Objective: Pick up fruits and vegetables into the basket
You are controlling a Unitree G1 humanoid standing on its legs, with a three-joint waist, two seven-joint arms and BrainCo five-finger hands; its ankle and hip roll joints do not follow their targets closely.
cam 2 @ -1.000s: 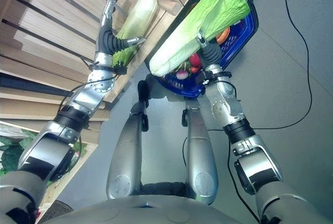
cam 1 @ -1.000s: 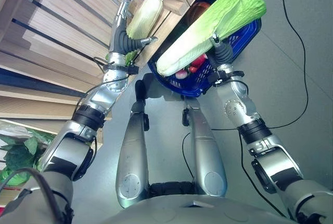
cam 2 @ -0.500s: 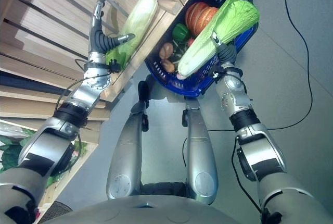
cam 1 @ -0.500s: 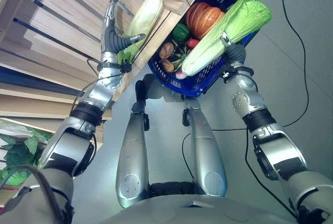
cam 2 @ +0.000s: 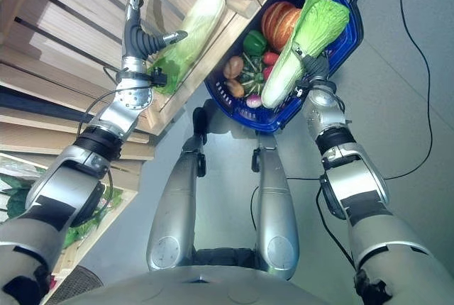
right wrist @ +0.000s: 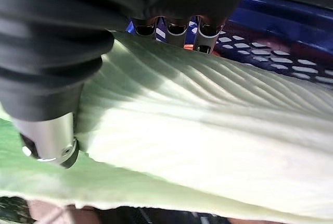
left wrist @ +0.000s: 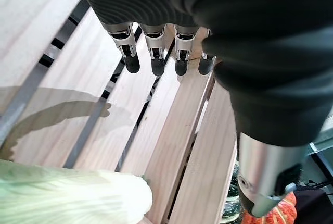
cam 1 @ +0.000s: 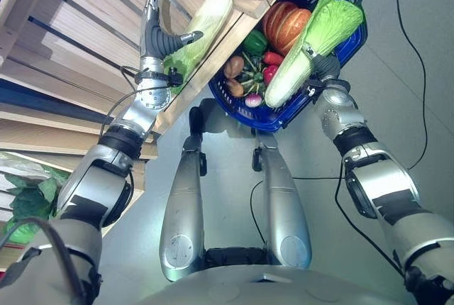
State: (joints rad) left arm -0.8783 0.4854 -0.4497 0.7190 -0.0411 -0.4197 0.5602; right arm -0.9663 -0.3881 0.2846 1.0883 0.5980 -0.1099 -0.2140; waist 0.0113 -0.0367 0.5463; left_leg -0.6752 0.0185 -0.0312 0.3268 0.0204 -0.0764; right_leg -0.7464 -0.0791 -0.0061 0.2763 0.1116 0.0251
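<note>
Holding item 1: napa cabbage (cam 1: 306, 44), clasped in right hand (cam 2: 312, 66), fingers and thumb curled round it, held inside rim of blue basket (cam 1: 355, 35). Basket contents: pumpkin (cam 1: 285, 24), green pepper (cam 1: 254, 41), red pepper (cam 1: 273, 58), other veg, all inside. Item 2: second cabbage (cam 1: 206, 25) on wooden shelf (cam 1: 92, 28), beside left hand (cam 1: 157, 32); that hand's fingers straight, thumb out toward cabbage, holding nothing.

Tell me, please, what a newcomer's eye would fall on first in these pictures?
First, the long napa cabbage gripped in the right hand inside the blue basket, which already holds a pumpkin, a green pepper and other vegetables. Next, the left hand, fingers straight, raised beside a second cabbage on the wooden shelf.
</note>
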